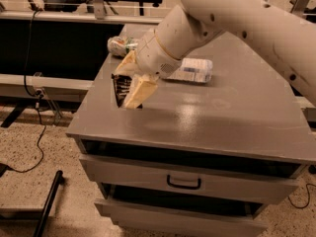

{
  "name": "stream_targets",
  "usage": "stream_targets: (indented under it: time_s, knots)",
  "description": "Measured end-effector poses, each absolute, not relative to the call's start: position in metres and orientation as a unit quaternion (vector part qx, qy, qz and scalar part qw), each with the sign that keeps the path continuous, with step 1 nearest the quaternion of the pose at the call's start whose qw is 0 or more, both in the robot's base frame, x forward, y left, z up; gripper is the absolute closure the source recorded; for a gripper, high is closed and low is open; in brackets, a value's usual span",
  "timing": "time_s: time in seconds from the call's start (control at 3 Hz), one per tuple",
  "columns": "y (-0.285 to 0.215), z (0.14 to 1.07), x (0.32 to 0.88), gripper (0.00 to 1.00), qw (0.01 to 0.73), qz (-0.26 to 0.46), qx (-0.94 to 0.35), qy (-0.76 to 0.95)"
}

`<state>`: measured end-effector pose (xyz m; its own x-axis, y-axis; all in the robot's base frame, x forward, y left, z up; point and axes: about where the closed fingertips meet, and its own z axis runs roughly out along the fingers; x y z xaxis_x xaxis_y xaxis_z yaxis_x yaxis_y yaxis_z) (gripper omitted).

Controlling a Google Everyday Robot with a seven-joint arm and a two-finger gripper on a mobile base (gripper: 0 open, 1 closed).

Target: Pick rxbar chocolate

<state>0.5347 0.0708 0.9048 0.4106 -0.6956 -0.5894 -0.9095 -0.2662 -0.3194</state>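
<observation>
The rxbar chocolate (120, 88) is a dark flat wrapper with pale text, held up on edge near the left edge of the grey cabinet top (222, 117). My gripper (129, 85) comes down from the upper right on the cream arm and is shut on the bar. One yellowish finger (140, 92) lies in front of the bar and the other (126, 65) behind it. The bar's lower end is at or just above the surface; I cannot tell whether it touches.
A clear plastic bottle with a pale label (195, 69) lies on its side behind the gripper. A crushed green-and-white can (121, 44) lies at the back left corner. Drawers with a black handle (183, 182) are below. Cables and a shelf stand to the left.
</observation>
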Motion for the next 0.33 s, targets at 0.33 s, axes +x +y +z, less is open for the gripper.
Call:
stream_targets:
  time_s: [0.33]
  knots:
    - [0.0718,0.9056,0.5325,1.0,0.319,0.17,-0.781,0.509]
